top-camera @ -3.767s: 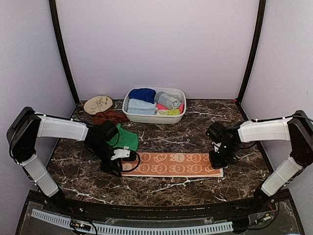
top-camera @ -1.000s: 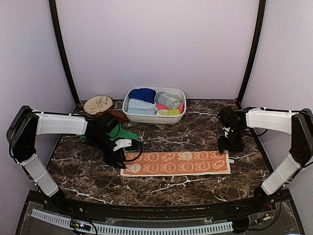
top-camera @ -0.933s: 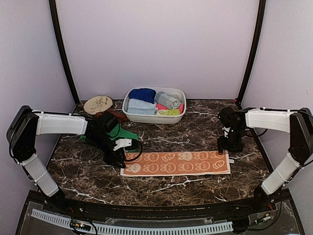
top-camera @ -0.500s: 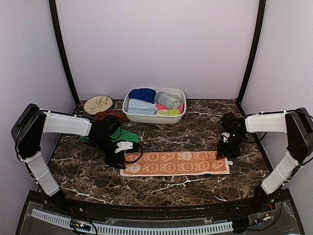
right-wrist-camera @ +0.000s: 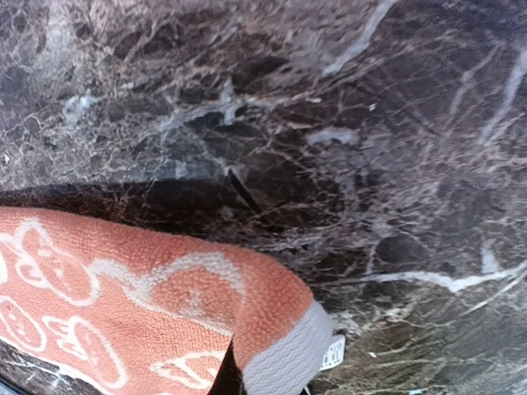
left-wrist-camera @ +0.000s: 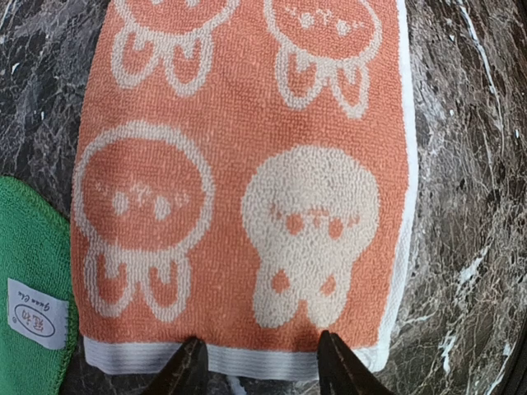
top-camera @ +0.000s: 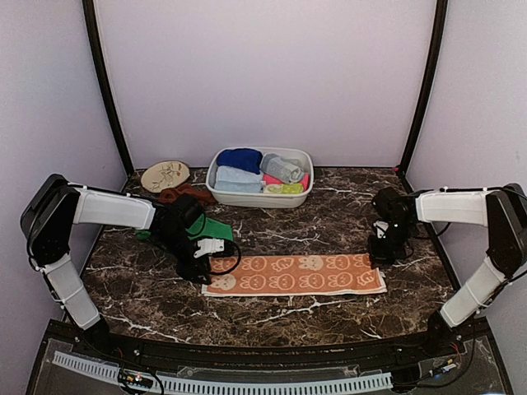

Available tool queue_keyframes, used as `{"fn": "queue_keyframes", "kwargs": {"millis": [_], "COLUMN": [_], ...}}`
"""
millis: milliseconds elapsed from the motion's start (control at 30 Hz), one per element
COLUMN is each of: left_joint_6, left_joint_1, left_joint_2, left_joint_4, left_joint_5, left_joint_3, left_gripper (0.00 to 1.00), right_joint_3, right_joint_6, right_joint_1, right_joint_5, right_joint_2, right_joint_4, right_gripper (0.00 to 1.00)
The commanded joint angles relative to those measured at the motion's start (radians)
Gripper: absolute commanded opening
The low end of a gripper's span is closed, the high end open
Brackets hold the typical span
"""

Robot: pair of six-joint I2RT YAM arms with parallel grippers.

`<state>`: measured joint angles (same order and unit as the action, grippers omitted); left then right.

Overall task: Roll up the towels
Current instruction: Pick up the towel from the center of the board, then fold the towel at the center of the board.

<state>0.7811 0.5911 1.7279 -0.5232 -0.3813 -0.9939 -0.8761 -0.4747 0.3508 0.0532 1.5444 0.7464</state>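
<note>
orange towel (top-camera: 296, 274) lies flat and lengthwise across the front of the marble table (top-camera: 329, 222), laid open so it can be rolled from one short end. my left gripper (left-wrist-camera: 262, 374) stands with its fingers apart over the hem at the left end, just beside the green towel (left-wrist-camera: 29, 280), placed there, i judge, to pin the edge or start the roll. my right gripper (top-camera: 382, 255) is clamped on the far right corner, holding it slightly off the marble so the cloth lies taut and straight.
</note>
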Motion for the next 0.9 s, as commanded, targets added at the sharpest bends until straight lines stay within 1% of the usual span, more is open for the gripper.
{"fn": "queue_keyframes", "kwargs": {"millis": [0,167,233,367,467,567,700,867], "left_joint_6": [0.004,0.009,0.011,0.006,-0.001,-0.001,0.001,0.004], "left_joint_1": [-0.001,-0.009,-0.013,-0.029,-0.055,-0.093,-0.135,-0.146], "left_joint_2": [-0.025,-0.084,-0.097,-0.095,-0.086,-0.082,-0.085,-0.106], "left_joint_4": [-0.063,-0.159,-0.165,-0.152,-0.15,-0.142,-0.122,-0.101], "left_joint_5": [-0.029,-0.142,-0.15,-0.128,-0.125,-0.123,-0.113,-0.082], "left_joint_3": [-0.027,-0.056,-0.05,-0.034,-0.034,-0.036,-0.029,-0.004], "left_gripper": [0.48,0.52,0.53,0.52,0.52,0.51,0.51,0.51], "right_joint_3": [-0.089,-0.208,-0.246,-0.27,-0.303,-0.348,-0.464,-0.584], "right_joint_6": [0.035,0.068,0.076,0.077,0.049,0.012,-0.03,-0.051], "right_joint_1": [0.002,0.003,0.003,0.021,0.092,0.201,0.308,0.39], "right_joint_5": [-0.132,-0.298,-0.349,-0.351,-0.288,-0.19,-0.106,-0.016], "right_joint_2": [-0.029,-0.059,-0.067,-0.069,-0.063,-0.04,0.032,0.156], "right_joint_4": [0.111,0.254,0.304,0.343,0.348,0.329,0.314,0.283], "right_gripper": [0.0,0.0,0.0,0.0,0.0,0.0,0.0,0.0]}}
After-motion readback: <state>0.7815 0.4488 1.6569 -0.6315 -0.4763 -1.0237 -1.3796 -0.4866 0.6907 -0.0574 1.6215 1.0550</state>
